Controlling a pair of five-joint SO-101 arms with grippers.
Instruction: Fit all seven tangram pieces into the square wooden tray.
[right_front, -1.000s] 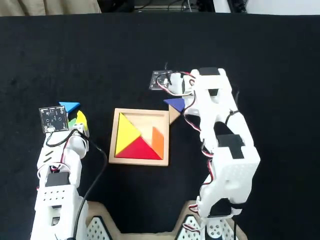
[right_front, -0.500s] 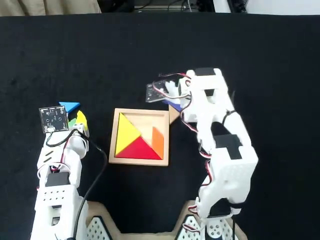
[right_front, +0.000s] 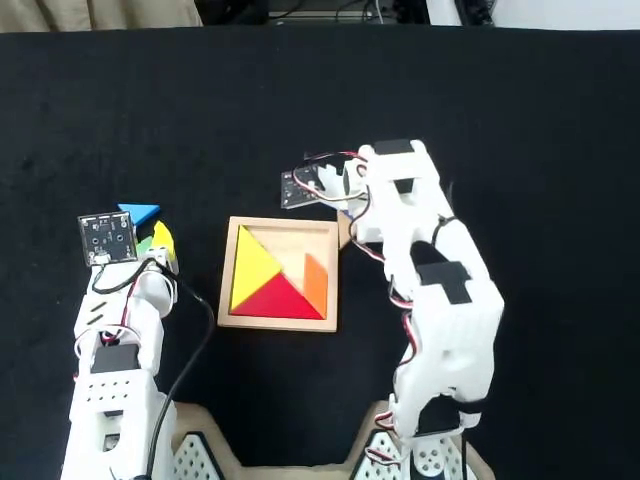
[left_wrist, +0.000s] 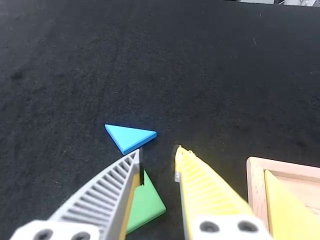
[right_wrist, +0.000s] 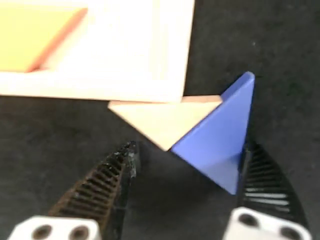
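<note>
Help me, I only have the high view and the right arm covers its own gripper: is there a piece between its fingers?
Observer: Yes. In the right wrist view a dark blue triangle sits between the right gripper's open fingers, against one of them.
Operator: Is it lying alone?
Observer: No, it overlaps a pale tan triangle that lies just outside the tray's corner.
Operator: And the left gripper?
Observer: The left gripper is open, with a green piece partly under its grey finger.
</note>
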